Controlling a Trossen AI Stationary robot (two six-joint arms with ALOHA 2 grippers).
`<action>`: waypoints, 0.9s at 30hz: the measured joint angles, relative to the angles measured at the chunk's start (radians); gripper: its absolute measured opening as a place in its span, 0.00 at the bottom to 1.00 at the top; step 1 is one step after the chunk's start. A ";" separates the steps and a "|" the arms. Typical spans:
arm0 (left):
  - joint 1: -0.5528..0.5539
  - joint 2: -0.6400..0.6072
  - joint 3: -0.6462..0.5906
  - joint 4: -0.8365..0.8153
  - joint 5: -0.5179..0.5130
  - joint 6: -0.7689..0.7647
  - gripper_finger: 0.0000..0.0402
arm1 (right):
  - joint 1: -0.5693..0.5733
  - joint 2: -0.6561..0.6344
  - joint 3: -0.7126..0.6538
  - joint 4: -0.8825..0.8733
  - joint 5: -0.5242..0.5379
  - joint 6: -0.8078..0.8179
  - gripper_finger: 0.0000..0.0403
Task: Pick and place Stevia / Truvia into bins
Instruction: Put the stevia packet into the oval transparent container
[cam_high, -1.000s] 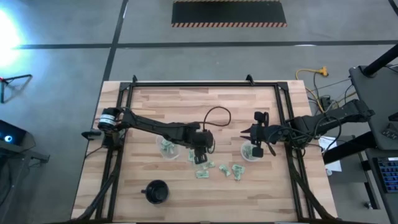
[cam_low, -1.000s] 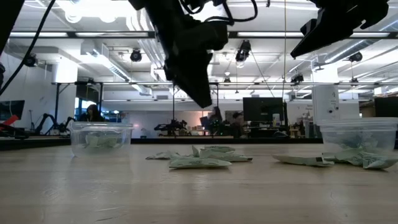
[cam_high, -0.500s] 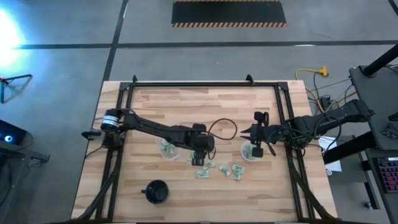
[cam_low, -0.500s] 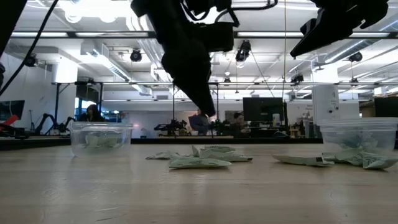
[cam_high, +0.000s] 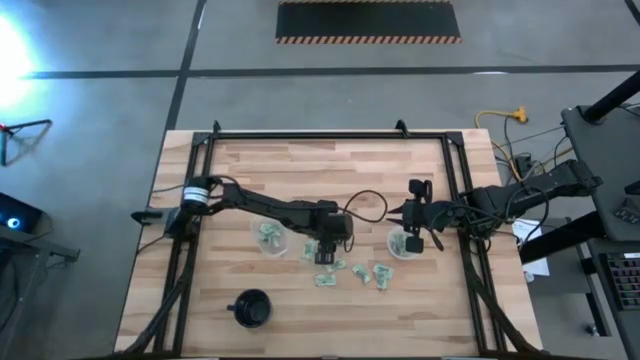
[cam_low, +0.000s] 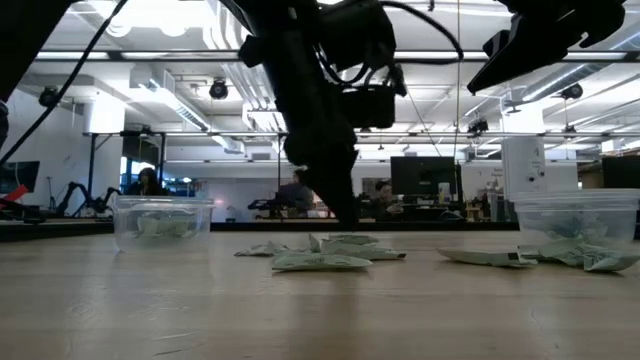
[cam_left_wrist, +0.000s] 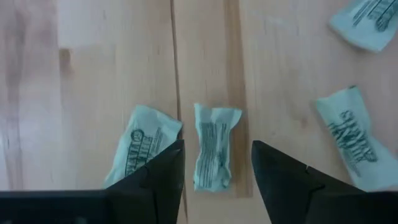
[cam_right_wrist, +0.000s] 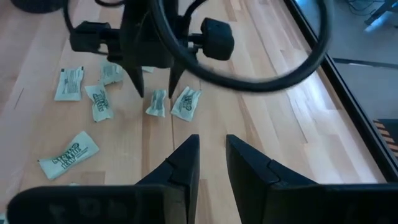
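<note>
Small flat pale green-and-white paper sweetener packets (cam_high: 352, 272) lie scattered on the wooden tabletop between two round clear plastic cups. The left cup (cam_high: 268, 238) and right cup (cam_high: 402, 243) each contain packets.

The left gripper (cam_left_wrist: 214, 168) hangs over loose packets (cam_high: 352, 271) on the desk (cam_high: 330, 170), one packet (cam_left_wrist: 213, 147) between its fingers, a cup (cam_high: 270, 238) beside it, another (cam_high: 403, 243) under the right gripper (cam_high: 412, 243)
</note>
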 joint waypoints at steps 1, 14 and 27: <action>0.002 0.000 0.001 -0.001 0.004 0.000 0.41 | 0.000 0.000 0.000 -0.002 0.000 -0.003 0.17; 0.025 0.015 -0.010 0.017 0.046 -0.004 0.40 | 0.000 0.000 -0.002 0.000 0.000 -0.009 0.17; 0.032 0.014 -0.034 0.019 0.074 -0.011 0.40 | 0.000 0.000 -0.002 0.000 0.000 -0.009 0.17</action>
